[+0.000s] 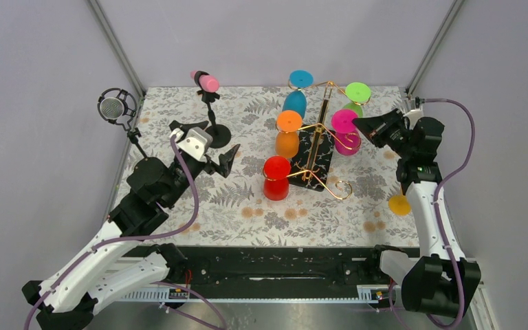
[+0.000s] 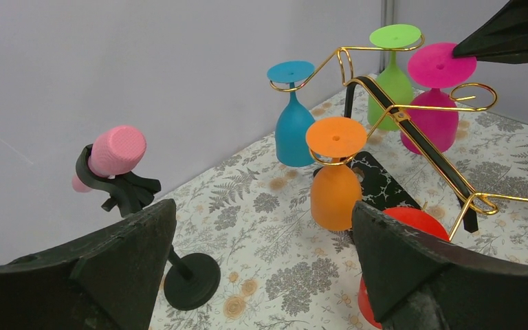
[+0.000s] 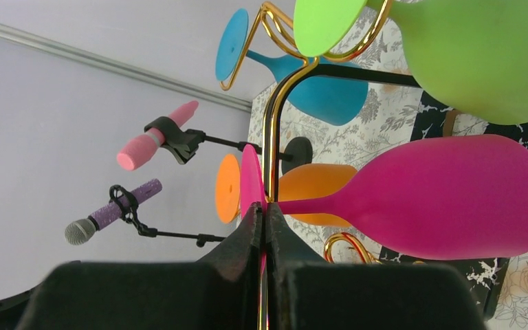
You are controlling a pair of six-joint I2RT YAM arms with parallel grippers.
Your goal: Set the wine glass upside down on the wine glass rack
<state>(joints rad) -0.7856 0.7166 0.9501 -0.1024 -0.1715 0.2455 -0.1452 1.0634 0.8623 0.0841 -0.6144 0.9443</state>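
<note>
Glasses in four colours hang upside down on the wine glass rack (image 1: 324, 110). The rack is a gold wire stand on a black speckled base, and it sits in the middle of the bench (image 1: 247, 221), which has a leaf pattern.

The blue glass (image 1: 294, 103) and the green glass (image 1: 357, 92) are at the far side. The orange glass (image 1: 287, 143) and the red glass (image 1: 276, 180) are on the left. The pink wine glass (image 1: 348, 141) hangs from the right claw on the right side, with its round foot on top, not yet resting in a curly gold loop.

The right claw (image 1: 359, 124) is at that foot. Its fingers are pressed together on the thin edge of the foot.

The left claw (image 1: 221, 161) is spread wide and has nothing in it. It hangs over the bench to the left of the rack and points at the glasses.

A pink microphone (image 1: 207, 82) and a grey microphone (image 1: 112, 107) stand on small stands at the far left. A yellow round thing (image 1: 399, 205) lies on the bench beside the right arm, partly hidden.
</note>
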